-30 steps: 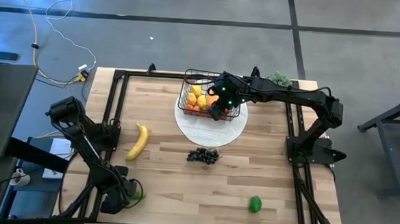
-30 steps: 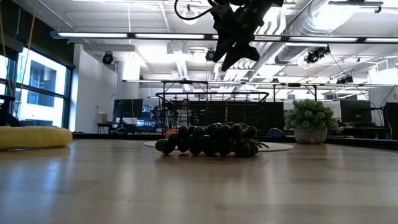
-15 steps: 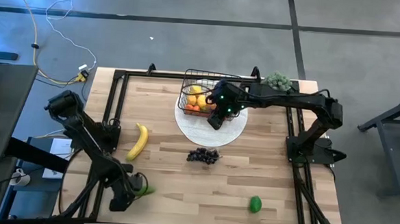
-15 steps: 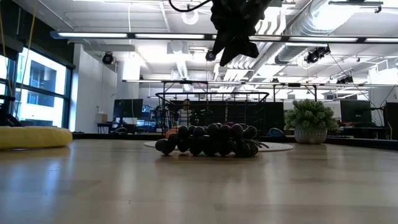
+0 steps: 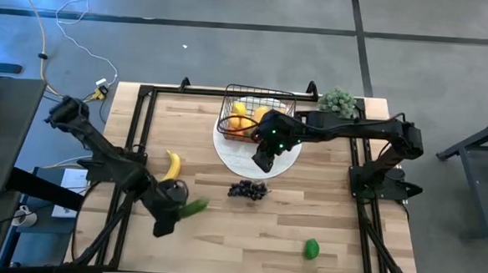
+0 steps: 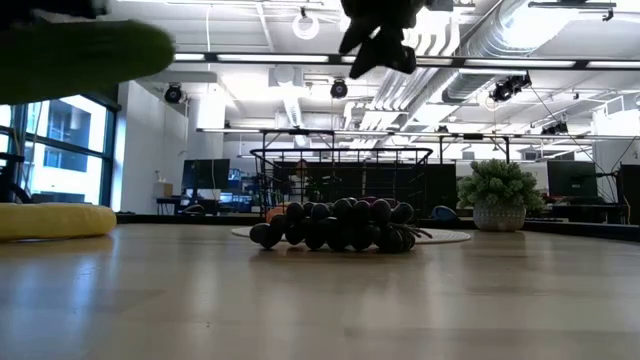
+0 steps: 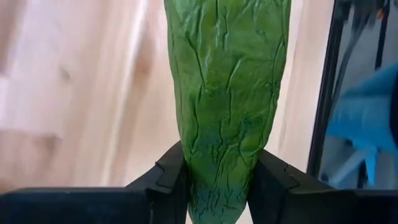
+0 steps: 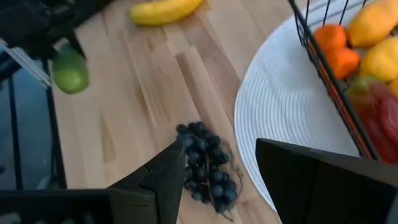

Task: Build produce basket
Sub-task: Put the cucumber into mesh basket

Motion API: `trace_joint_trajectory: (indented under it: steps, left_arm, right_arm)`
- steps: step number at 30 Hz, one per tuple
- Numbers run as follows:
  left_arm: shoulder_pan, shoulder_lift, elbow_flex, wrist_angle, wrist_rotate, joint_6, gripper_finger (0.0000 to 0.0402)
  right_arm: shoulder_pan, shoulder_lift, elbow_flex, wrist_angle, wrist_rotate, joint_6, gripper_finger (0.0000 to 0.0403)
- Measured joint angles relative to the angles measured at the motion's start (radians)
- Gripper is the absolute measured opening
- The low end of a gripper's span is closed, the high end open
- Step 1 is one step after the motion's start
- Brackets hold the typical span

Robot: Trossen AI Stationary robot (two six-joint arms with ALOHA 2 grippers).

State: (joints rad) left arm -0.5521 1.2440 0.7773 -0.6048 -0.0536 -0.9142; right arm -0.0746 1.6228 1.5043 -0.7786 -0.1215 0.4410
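My left gripper [image 5: 178, 209] is shut on a green cucumber [image 5: 193, 207] above the table's near-left part, right of the yellow banana [image 5: 170, 167]. The cucumber shows high up in the low view [image 6: 85, 58]. My right gripper [image 5: 262, 161] hangs open above the white plate's near side, with the dark grapes [image 8: 205, 168] on the wood below and ahead of it. The black wire basket [image 5: 260, 90] stands on the plate and holds lemons, oranges and a red piece [image 8: 373, 121]. A green pepper [image 5: 311, 249] lies near the table's near edge. My left gripper pinches the cucumber's one end [image 7: 219, 186] between its two fingers [image 7: 171, 177], one on each side. The cucumber sticks out sideways, across the fingers. It is lifted clear of the table and points toward the table's right.
The round white plate [image 5: 241, 159] lies under the basket at the far middle. A green bushy plant [image 5: 340, 99] stands at the far right corner. Black frame rails run along the table's left [image 5: 131, 147] and right sides. Bare wood lies between the grapes and the pepper.
My left gripper has lifted the cucumber from the near-left corner and carried it up, rightward and toward the far edge. My right gripper has moved from over the basket toward the near edge, and now hangs over the plate's near part.
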Motion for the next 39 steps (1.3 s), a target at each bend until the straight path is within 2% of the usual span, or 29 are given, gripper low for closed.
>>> trace_joint_trajectory:
  steps: [9, 18, 25, 30, 35, 39]
  left_arm:
    - [0.19, -0.093, 0.0, 0.008, -0.041, 0.207, 0.0102]
    - [0.391, -0.105, 0.0, 0.11, -0.037, 0.375, 0.0102]
    - [0.536, -0.104, 0.0, 0.201, -0.037, 0.413, 0.0102]
    - [0.61, -0.104, 0.0, 0.326, -0.025, 0.428, 0.0102]
    - [0.66, -0.104, 0.0, 0.447, -0.025, 0.471, 0.0102]
    - [0.69, -0.104, 0.0, 0.504, -0.029, 0.525, 0.0102]
  right_arm:
    - [-0.001, -0.063, 0.0, 0.061, -0.014, 0.031, 0.0178]
    - [-0.002, -0.069, 0.0, 0.12, -0.023, 0.031, 0.018]
    - [-0.024, -0.069, 0.0, 0.242, -0.065, 0.083, 0.0212]
    - [-0.035, -0.069, 0.0, 0.336, -0.028, 0.133, 0.0238]
    - [-0.037, -0.069, 0.0, 0.352, 0.11, 0.173, 0.0241]
    - [-0.037, -0.064, 0.0, 0.379, 0.177, 0.187, 0.0241]
